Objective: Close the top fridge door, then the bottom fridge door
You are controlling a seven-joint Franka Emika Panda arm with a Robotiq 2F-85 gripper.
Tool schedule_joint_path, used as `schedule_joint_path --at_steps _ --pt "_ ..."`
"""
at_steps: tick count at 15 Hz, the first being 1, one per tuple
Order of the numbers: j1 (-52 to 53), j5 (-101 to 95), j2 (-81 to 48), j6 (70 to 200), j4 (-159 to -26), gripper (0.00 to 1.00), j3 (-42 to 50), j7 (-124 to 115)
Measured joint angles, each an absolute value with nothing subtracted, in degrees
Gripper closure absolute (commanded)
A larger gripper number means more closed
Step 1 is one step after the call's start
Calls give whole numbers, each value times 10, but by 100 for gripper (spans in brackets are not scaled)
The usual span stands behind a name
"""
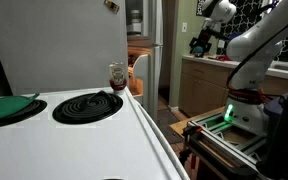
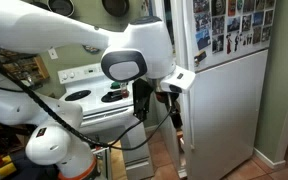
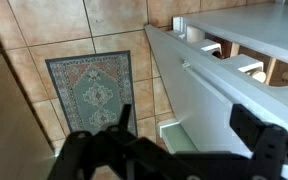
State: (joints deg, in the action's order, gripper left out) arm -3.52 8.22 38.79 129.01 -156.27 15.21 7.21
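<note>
The fridge's two white doors face the camera in an exterior view: the top fridge door (image 2: 229, 30), covered with photos, and the plain bottom fridge door (image 2: 229, 115) below it. Both look swung open. In an exterior view the top door's inner shelves (image 1: 134, 20) show past the fridge's grey side wall. My gripper (image 2: 172, 100) is at the free left edge of the bottom door, just below the seam. In the wrist view my gripper (image 3: 189, 135) is open, its dark fingers either side of a plain white outer door face (image 3: 214, 95). It holds nothing.
A white stove with coil burners (image 1: 89, 105) stands beside the fridge, with a green lid (image 1: 9, 108) and a small jar (image 1: 117, 75) on it. Beige wooden cabinets (image 1: 199, 85) stand behind the arm. A patterned rug (image 3: 94, 90) lies on the tiled floor below.
</note>
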Motion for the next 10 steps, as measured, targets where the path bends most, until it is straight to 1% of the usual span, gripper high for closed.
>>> schedule_joint_path --at_steps 10 --pt "-36 82 387 1291 -1561 0 147 73"
